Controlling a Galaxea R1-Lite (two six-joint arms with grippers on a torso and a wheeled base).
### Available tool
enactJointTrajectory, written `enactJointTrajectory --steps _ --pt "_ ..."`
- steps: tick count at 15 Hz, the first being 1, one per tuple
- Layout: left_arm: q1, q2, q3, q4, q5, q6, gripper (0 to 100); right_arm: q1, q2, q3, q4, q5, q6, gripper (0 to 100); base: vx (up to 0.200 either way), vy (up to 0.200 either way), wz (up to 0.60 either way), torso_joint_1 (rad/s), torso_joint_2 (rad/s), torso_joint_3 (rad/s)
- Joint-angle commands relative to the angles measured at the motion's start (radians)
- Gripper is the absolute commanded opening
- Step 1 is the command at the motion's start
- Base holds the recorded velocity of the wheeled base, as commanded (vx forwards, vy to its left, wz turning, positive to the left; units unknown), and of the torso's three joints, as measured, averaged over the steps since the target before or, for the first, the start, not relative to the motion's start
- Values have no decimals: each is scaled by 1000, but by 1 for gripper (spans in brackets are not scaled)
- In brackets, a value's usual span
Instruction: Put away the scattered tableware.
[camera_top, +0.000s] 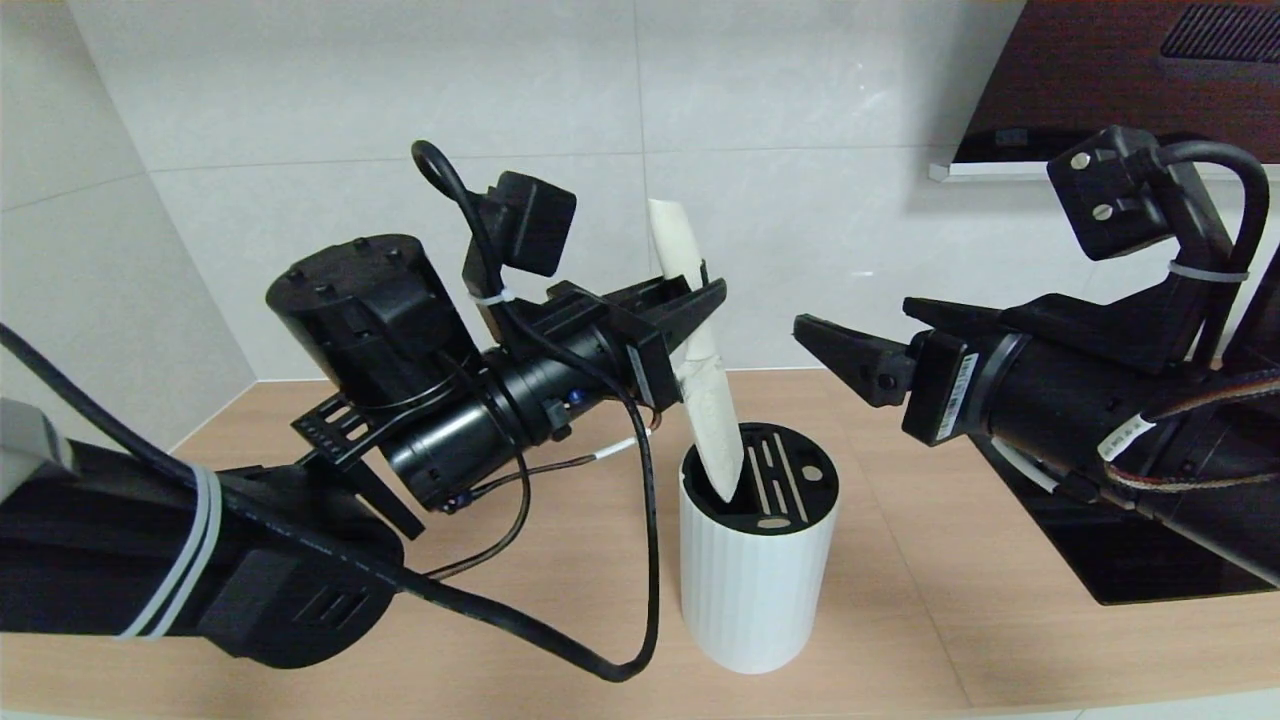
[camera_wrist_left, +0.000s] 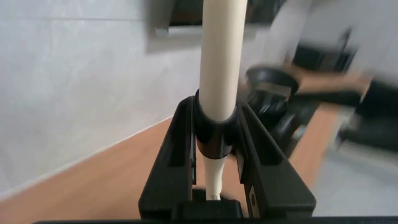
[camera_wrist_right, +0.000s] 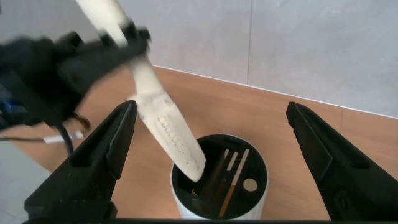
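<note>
A light wooden countertop (camera_top: 900, 560) is seen beneath both grippers, backed by a wall (camera_top: 800, 100) of large pale tiles; a black cooktop (camera_top: 1130, 570) is set into the surface under the right arm, and a dark hood (camera_top: 1100, 70) is mounted above it. One knife (camera_top: 712, 400) is seen – cream-white throughout, with a row of small dimples along the blade; it is clamped by its handle in the left gripper (camera_top: 690, 300) and tilted, the blade tip still above an opening of the holder (camera_top: 757, 580) just below that gripper. One holder is counted – a white ribbed cylinder with a black slotted top, placed between and below the two grippers. The right gripper (camera_top: 855, 325) is held spread wide, nothing grasped, beside the knife.
</note>
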Motion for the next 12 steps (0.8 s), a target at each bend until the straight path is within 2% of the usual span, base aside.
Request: enactJointTrajectory --steps 1,7,10,12 --pt "-6 18 15 0 0 8 0 0 5 3 0 0 0 100 0 0 0 0 0 0" --pt "-26 44 43 -2 -5 15 0 2 6 6 0 0 0 100 0 0 0 0 0 0" --pt "-32 107 48 -19 -2 41 0 2 6 6 0 0 0 100 0 0 0 0 0 0" --pt "-48 148 49 -52 6 44 0 2 6 6 0 0 0 100 0 0 0 0 0 0"
